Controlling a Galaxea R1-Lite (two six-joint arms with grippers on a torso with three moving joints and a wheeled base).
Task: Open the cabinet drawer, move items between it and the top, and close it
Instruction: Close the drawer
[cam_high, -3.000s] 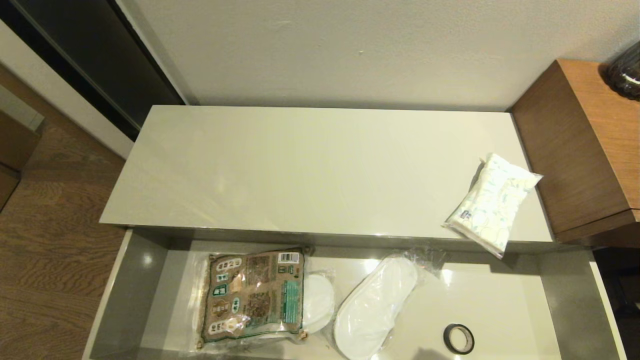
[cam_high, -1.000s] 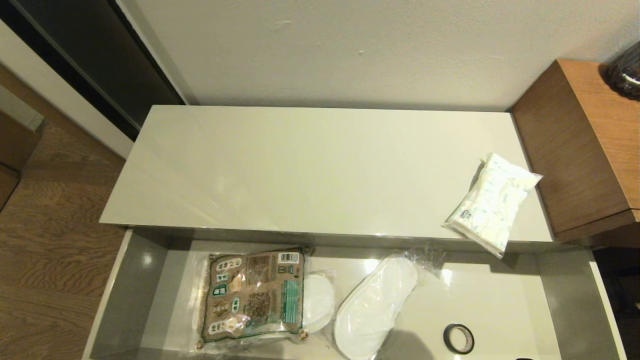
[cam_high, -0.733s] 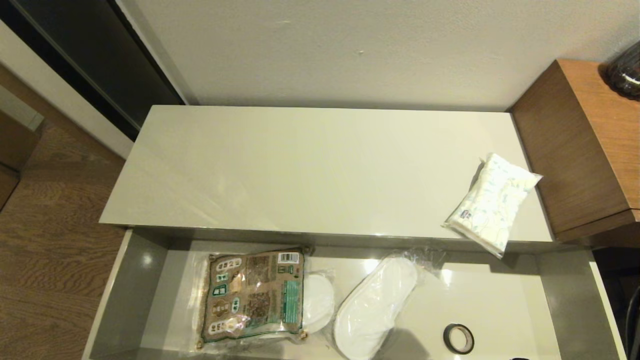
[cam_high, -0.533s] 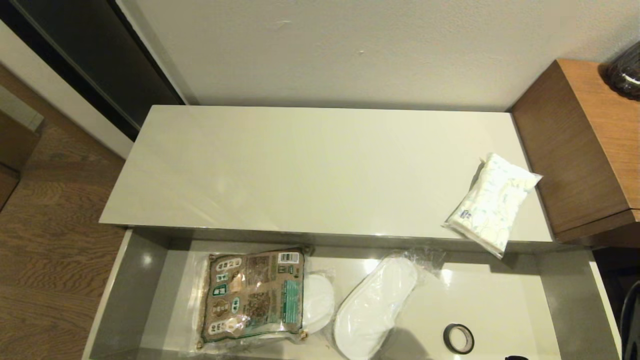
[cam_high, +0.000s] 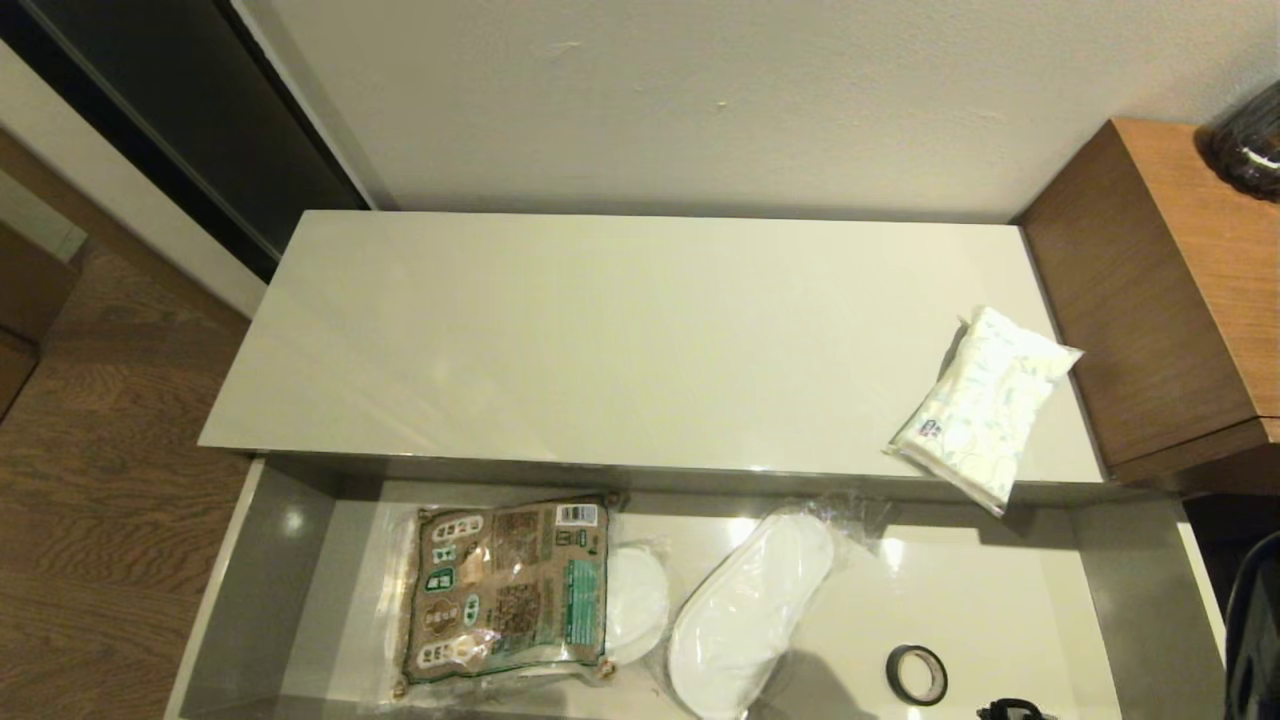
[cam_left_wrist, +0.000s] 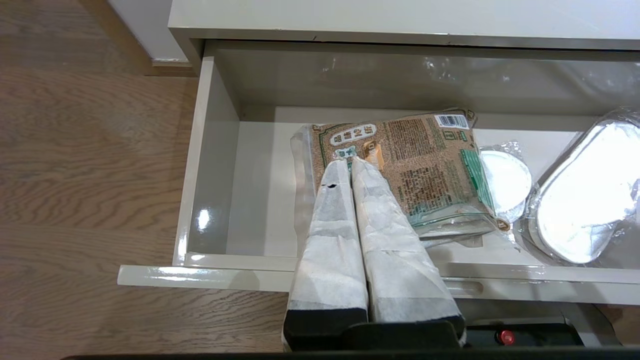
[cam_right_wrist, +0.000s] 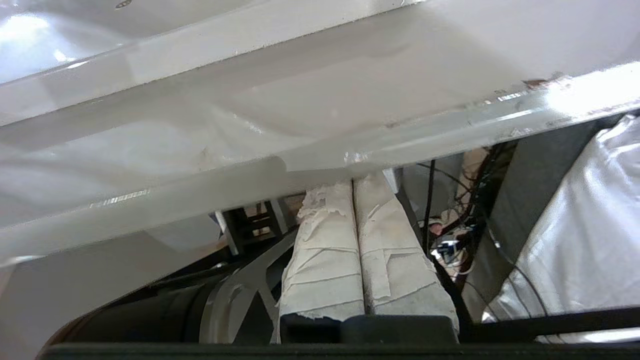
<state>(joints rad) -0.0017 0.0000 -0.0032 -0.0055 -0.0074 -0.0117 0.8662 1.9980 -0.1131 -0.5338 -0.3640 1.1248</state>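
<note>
The cabinet drawer (cam_high: 260, 580) stands pulled out below the top (cam_high: 620, 340). Inside lie the brown-and-green packet (cam_high: 505, 590) at the left and the dark tape ring (cam_high: 917, 675) at the right. The tissue pack (cam_high: 985, 405) rests on the top's right front corner, overhanging the edge. In the left wrist view my left gripper (cam_left_wrist: 350, 162) is shut and empty, held in front of the drawer's face panel (cam_left_wrist: 225, 275), pointing towards the packet (cam_left_wrist: 415, 165). My right gripper (cam_right_wrist: 353, 181) is shut, its tips against the lower edge of the glossy face panel (cam_right_wrist: 250, 125).
Plastic-wrapped white slippers (cam_high: 745, 620) lie in the drawer's middle, one partly under the packet. A taller brown wooden unit (cam_high: 1170, 290) stands against the top's right end, a dark object (cam_high: 1245, 150) on it. My right arm (cam_high: 1255, 640) shows at the right edge. Wooden floor lies to the left.
My right arm has come further into the head view at the right edge, and a dark part has appeared at the bottom edge near the tape ring. The items have not moved.
</note>
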